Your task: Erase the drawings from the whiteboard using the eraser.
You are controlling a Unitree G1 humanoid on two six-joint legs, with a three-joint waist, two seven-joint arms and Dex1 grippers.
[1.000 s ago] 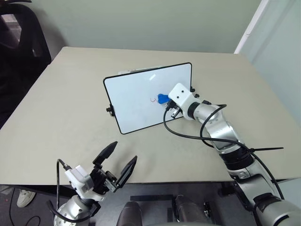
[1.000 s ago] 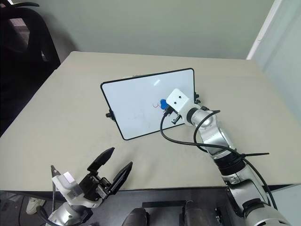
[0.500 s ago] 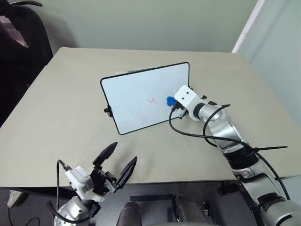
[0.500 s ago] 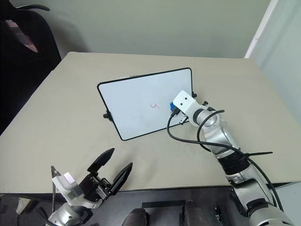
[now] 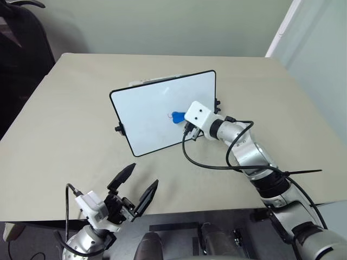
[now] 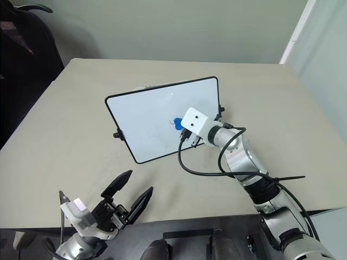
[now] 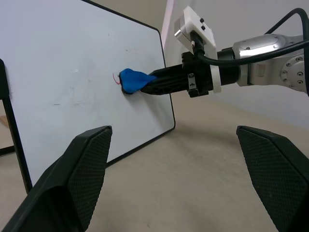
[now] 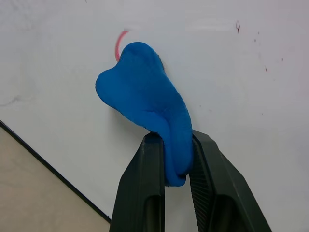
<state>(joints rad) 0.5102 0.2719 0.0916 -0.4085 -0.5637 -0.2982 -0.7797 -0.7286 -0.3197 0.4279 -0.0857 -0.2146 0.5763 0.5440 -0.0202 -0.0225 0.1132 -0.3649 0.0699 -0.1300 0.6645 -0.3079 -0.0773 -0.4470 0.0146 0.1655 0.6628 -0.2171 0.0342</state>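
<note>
Eraser point(image 8: 145, 104): blue, clamped in my right gripper point(image 8: 175, 159), pressed on the propped whiteboard point(image 5: 146, 111) over the red drawings point(image 8: 119, 44); wiping underway, next stroke must cover that remaining arc; left gripper point(image 7: 176, 179) idle, jaws apart.

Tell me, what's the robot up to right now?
Right gripper shut on eraser, pressed to whiteboard. Red drawings nearly gone. Left gripper open, idle. Nothing in the way.
</note>
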